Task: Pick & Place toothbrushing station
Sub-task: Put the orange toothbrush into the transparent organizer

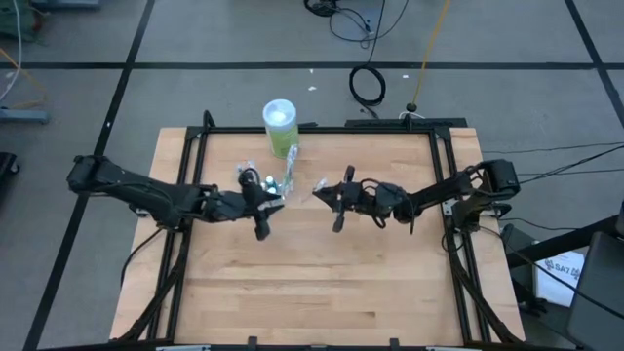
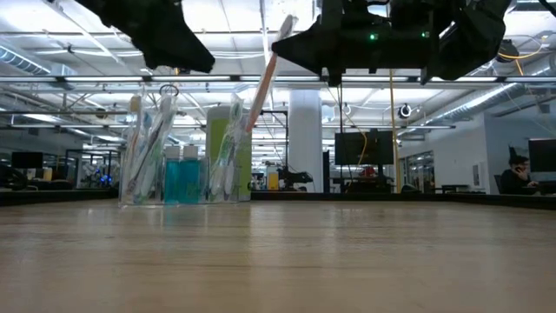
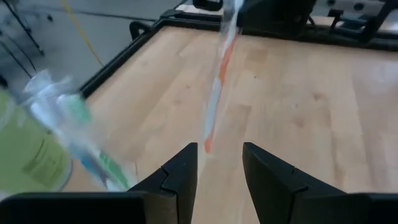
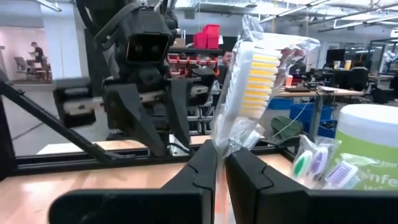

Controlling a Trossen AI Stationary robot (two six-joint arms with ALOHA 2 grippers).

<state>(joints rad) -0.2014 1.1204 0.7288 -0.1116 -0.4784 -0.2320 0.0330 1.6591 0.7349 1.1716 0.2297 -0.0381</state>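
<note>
- While the right gripper [image 4: 221, 163] pinches 1 wrapped toothbrush [image 4: 256, 93] by its neck, most of the brush hangs unsupported below; I judge it could pivot or slip free in the slick wrapper.
- Just across the gap, the left gripper [image 3: 219, 163] hangs part-open and empty, so any early release drops the brush onto the table [image 1: 322, 283].
- Farther back, the clear cup [image 2: 178, 165] of brushes stands beside a green canister [image 1: 280, 127]; a careless swing could topple either.

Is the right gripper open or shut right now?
Shut. The right gripper is clamped on a wrapped toothbrush, whose bristle end sticks out past it.
</note>
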